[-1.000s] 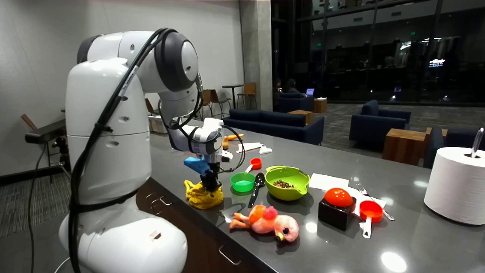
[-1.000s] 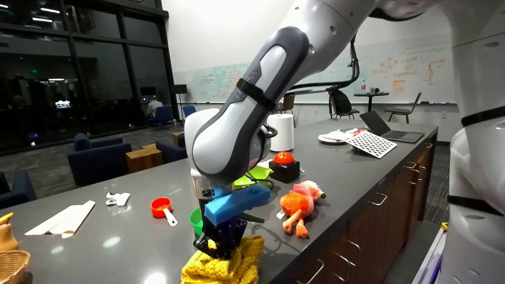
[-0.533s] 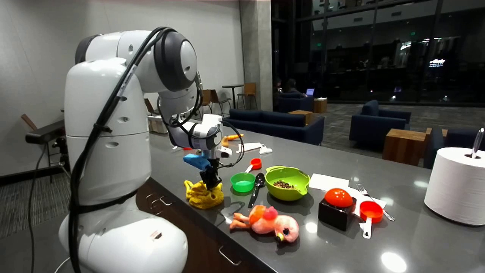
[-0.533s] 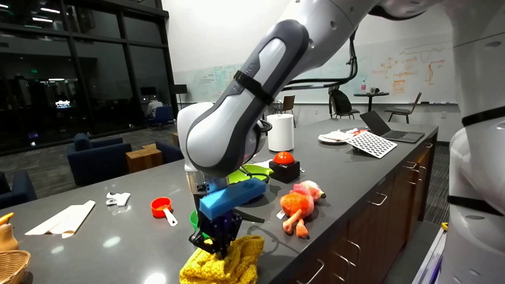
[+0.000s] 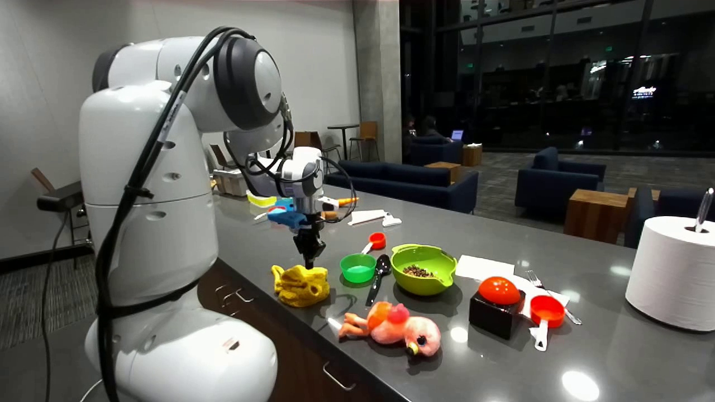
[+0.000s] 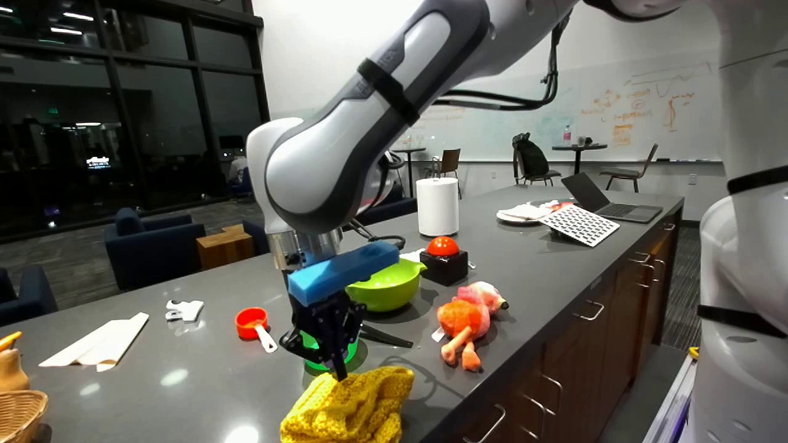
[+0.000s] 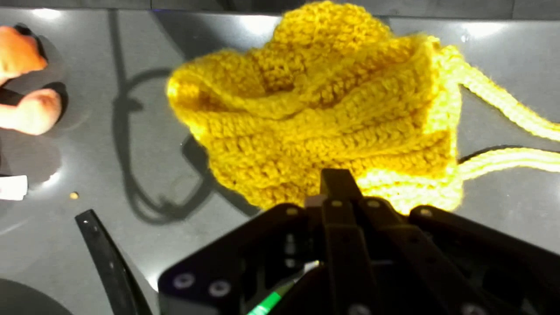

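A crumpled yellow knitted cloth (image 5: 302,286) lies on the dark counter near its edge. It also shows in an exterior view (image 6: 351,409) and fills the middle of the wrist view (image 7: 315,118), where two yellow cords run from it to the right. My gripper (image 5: 309,264) points down just over the cloth's top, in an exterior view (image 6: 339,374) too. In the wrist view its fingertips (image 7: 336,183) are together with nothing seen between them. Whether the tips brush the cloth I cannot tell. A blue block (image 6: 343,272) is fixed to the gripper's side.
Near the gripper stand a green cup (image 5: 358,268), a black spoon (image 5: 378,278), a lime bowl (image 5: 423,269) with small bits in it and a pink flamingo toy (image 5: 394,329). Farther along are a red-domed button box (image 5: 497,307), red measuring cups (image 6: 251,323) and a paper roll (image 5: 673,273).
My gripper has risen from down in the cloth to about its top, shifting slightly left in an exterior view. The cloth stays on the counter, hardly changed.
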{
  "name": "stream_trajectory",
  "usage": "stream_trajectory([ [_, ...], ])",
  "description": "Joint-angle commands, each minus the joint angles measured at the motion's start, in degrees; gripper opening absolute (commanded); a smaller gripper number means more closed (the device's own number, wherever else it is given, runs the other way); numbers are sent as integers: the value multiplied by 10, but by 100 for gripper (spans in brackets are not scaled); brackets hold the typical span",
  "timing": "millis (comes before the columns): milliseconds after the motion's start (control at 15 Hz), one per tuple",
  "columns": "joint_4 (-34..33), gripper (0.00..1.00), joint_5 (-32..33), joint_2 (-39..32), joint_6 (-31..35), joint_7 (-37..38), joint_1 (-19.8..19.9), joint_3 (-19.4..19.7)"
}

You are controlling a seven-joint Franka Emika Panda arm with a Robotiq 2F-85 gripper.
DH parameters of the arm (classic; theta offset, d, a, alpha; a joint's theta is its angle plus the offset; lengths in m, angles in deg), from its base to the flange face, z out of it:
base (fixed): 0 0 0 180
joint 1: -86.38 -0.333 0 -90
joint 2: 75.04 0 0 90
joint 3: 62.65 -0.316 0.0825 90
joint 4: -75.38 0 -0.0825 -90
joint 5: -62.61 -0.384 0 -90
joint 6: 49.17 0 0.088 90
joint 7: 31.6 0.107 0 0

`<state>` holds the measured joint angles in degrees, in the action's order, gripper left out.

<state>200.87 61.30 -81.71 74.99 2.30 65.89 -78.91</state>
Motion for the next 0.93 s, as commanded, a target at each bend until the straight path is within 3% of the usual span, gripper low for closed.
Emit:
stream_trajectory([
  [0,-16,32,14,24,-52,32,-5,-4],
  [667,3,98,-22,56,-83,135,-23,-39],
  [867,13,100,-22,55,-75,151,-28,-47],
])
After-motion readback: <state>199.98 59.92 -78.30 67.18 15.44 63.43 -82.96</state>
